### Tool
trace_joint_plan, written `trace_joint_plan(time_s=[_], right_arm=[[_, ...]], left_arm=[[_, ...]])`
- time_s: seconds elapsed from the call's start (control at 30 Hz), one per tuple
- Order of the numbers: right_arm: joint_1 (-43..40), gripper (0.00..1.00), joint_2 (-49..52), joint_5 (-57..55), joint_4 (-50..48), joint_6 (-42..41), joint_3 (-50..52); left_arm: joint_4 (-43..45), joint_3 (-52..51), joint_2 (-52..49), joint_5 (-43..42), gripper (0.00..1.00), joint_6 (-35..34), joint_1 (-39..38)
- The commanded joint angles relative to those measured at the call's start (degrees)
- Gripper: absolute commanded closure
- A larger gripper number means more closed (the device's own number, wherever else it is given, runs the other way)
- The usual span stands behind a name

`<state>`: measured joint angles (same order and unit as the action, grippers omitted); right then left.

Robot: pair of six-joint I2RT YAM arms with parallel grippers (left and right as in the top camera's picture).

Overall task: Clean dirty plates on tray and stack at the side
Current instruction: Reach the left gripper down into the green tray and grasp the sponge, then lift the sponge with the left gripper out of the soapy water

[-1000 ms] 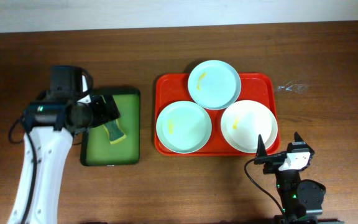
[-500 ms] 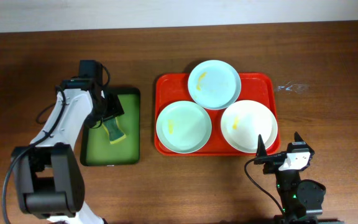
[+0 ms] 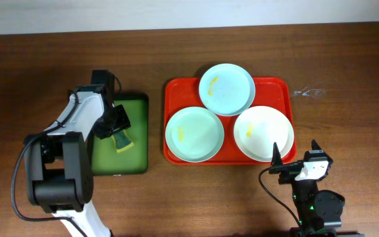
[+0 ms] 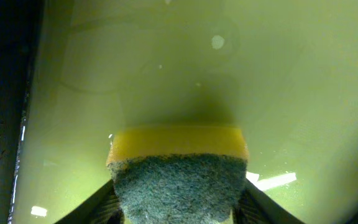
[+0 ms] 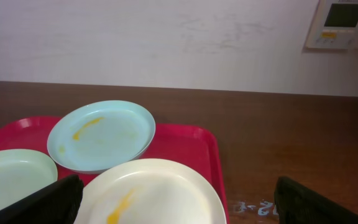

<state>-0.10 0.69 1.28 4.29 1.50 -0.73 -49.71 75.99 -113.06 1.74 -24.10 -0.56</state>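
- The sponge (image 4: 178, 174) runs off the bottom of the left wrist view. The left gripper (image 4: 178, 199) shows only as dark fingers (image 4: 92, 210) pressed against its two sides (the rest is out of frame).
- The white plate (image 5: 157, 193), nearest the worktop's front edge, is cut off at the bottom of the right wrist view.
- The mint plate (image 5: 11, 177) toward the worktop's left edge is also cut off. It is partly behind one blurred finger (image 5: 39, 205) of the wide-spread right gripper (image 5: 179, 186).
- A glinting scrap (image 3: 309, 93) just right of the red tray is too small to name.
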Motion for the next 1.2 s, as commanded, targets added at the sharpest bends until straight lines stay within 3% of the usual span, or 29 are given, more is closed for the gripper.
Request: trace_joint_plan(time_s=[0.0,0.03,0.07,0.13,0.17,0.2,0.23,0.27,0.33,0.37,0.4,0.43,0.53,0.57,0.67,0.7,0.77,0.8,0.83,0.87,0.97,1.0,1.03,1.1,1.17], right_arm=[[-0.3,0.02,-0.3,-0.5,0.2,-0.4,0.4],[-0.3,0.02,-0.3,-0.5,0.2,-0.4,0.4],[-0.3,0.02,-0.3,-0.5,0.2,-0.4,0.4],[-0.3,0.02,-0.3,-0.5,0.2,-0.4,0.4],[-0.3,0.02,-0.3,-0.5,0.2,-0.4,0.4],[-0.3,0.02,-0.3,-0.5,0.2,-0.4,0.4],[-0.3,0.02,-0.3,-0.5,0.2,-0.4,0.4],[-0.3,0.02,-0.3,-0.5,0.2,-0.4,0.4],[-0.3,0.02,-0.3,-0.5,0.2,-0.4,0.4],[-0.3,0.02,-0.3,-0.5,0.2,-0.4,0.4],[-0.3,0.02,-0.3,-0.5,0.2,-0.4,0.4],[-0.3,0.02,-0.3,-0.5,0.2,-0.4,0.4],[-0.3,0.02,-0.3,-0.5,0.2,-0.4,0.4],[-0.3,0.02,-0.3,-0.5,0.2,-0.4,0.4],[-0.3,0.02,-0.3,-0.5,0.2,-0.4,0.4],[-0.3,0.02,-0.3,-0.5,0.2,-0.4,0.4],[-0.3,0.02,-0.3,-0.5,0.2,-0.4,0.4],[-0.3,0.02,-0.3,-0.5,0.2,-0.4,0.4],[-0.3,0.02,-0.3,-0.5,0.2,-0.4,0.4],[-0.3,0.02,-0.3,-0.5,0.2,-0.4,0.4],[-0.3,0.02,-0.3,-0.5,0.2,-0.4,0.4],[-0.3,0.02,-0.3,-0.5,0.2,-0.4,0.4],[-0.3,0.02,-0.3,-0.5,0.2,-0.4,0.4],[-0.3,0.02,-0.3,-0.5,0.2,-0.4,0.4],[-0.3,0.02,-0.3,-0.5,0.2,-0.4,0.4]], left_arm=[[0.2,0.3,-0.5,-0.5,0.41,-0.3,0.1],[0.5,-0.4,-0.5,-0.5,0.29,-0.3,0.1],[0.9,-0.9,-0.5,-0.5,0.26,-0.3,0.1],[1.7,-1.7,-0.5,-0.5,0.28,-0.3,0.1],[2.1,-1.8,-0.5,-0.5,0.34,-0.2,0.1],[2.5,-1.8,-0.5,-0.4,0.46,-0.3,0.1],[2.9,-1.8,-0.5,-0.4,0.81,-0.3,0.1],[3.1,-1.8,-0.5,-0.4,0.99,-0.3,0.1],[3.1,-1.8,-0.5,0.0,1.0,-0.3,0.1],[3.0,-1.8,-0.5,0.8,0.91,-0.3,0.1],[3.0,-1.8,-0.5,1.3,0.43,-0.3,0.1],[3.0,-1.8,-0.5,1.3,0.02,-0.3,0.1],[3.0,-1.8,-0.5,1.3,0.01,-0.3,0.1],[3.0,-1.8,-0.5,1.3,0.1,-0.3,0.1],[3.0,-1.8,-0.5,1.3,0.92,-0.3,0.1],[3.0,-1.8,-0.5,1.3,1.0,-0.3,0.1],[3.2,-1.8,-0.5,1.3,1.0,-0.3,0.1],[3.1,-1.8,-0.5,1.3,0.8,-0.3,0.1],[2.6,-1.8,-0.5,1.0,0.23,-0.3,0.1],[1.6,-1.8,-0.5,0.9,0.01,-0.3,0.1],[-2.8,-1.8,-0.5,0.7,0.01,-0.3,0.1],[-3.8,-1.8,-0.5,0.6,0.08,-0.3,0.1],[-4.3,-1.8,-0.5,0.6,0.35,-0.3,0.1],[-4.4,-1.8,-0.5,0.6,1.0,-0.3,0.1],[-4.4,-1.8,-0.5,0.6,1.0,-0.3,0.1]])
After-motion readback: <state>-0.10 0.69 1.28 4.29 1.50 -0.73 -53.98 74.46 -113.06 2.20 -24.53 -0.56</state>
